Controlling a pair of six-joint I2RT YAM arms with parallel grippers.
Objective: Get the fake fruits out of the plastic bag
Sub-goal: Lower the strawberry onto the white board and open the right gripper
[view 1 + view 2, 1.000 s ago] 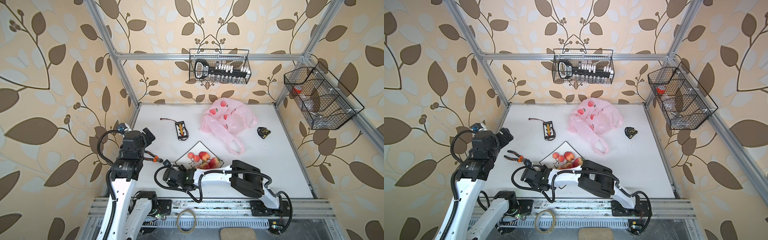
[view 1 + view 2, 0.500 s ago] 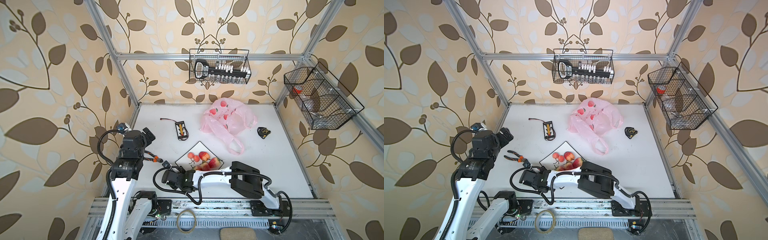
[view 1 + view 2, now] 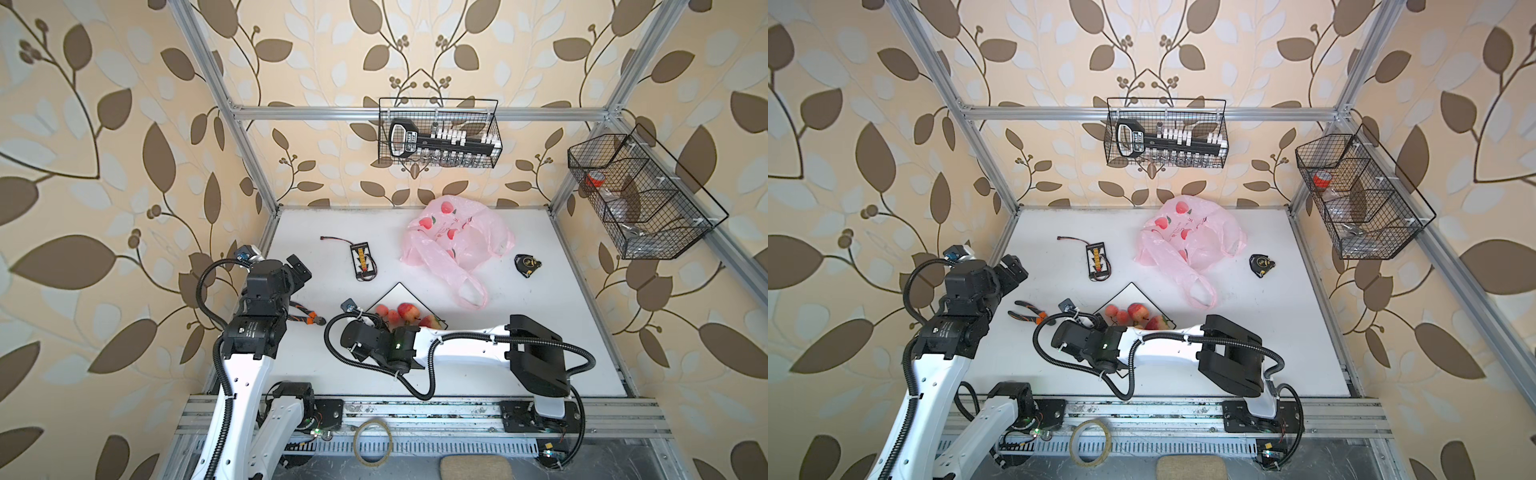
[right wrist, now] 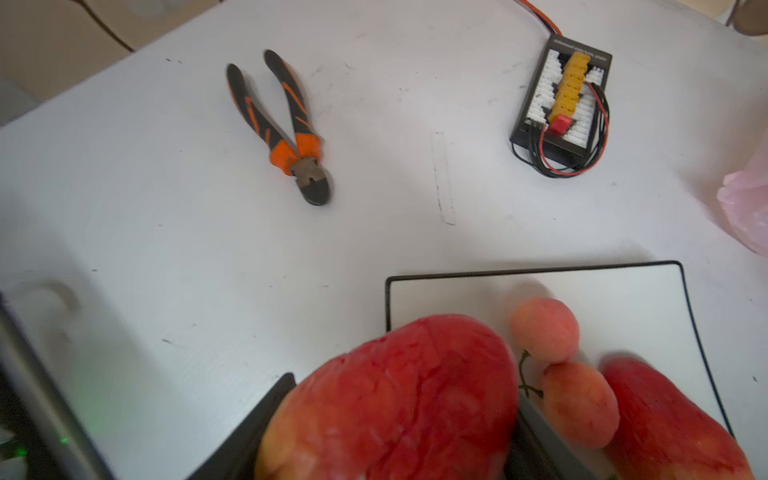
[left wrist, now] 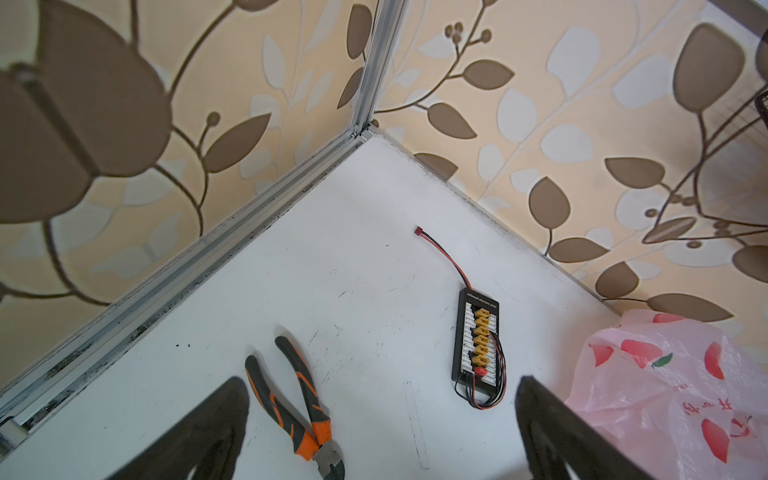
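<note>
Fingers, left gripper: spread wide with nothing between them, well left of the plate; no change over the last second.
Pliers: flat on the table, left of the plate, untouched.
Fingers, right gripper: closed against a large red fruit, one finger on each flank. They narrowed a little in the last second, then settled.
Held piece, place: in the air above the plate's edge, not resting on it.
Fruits: red pieces heaped on the plate with two pinkish balls touching; the heap looks as it did a second ago.
Plastic bag: slumped beyond the plate and to its right, one handle loop trailing toward it but not touching.
Bag contents: only printed peaches made out — any fruit left inside, cannot tell.
Reading: the grip tightened rather than let go — this piece is being lifted, not released.
</note>
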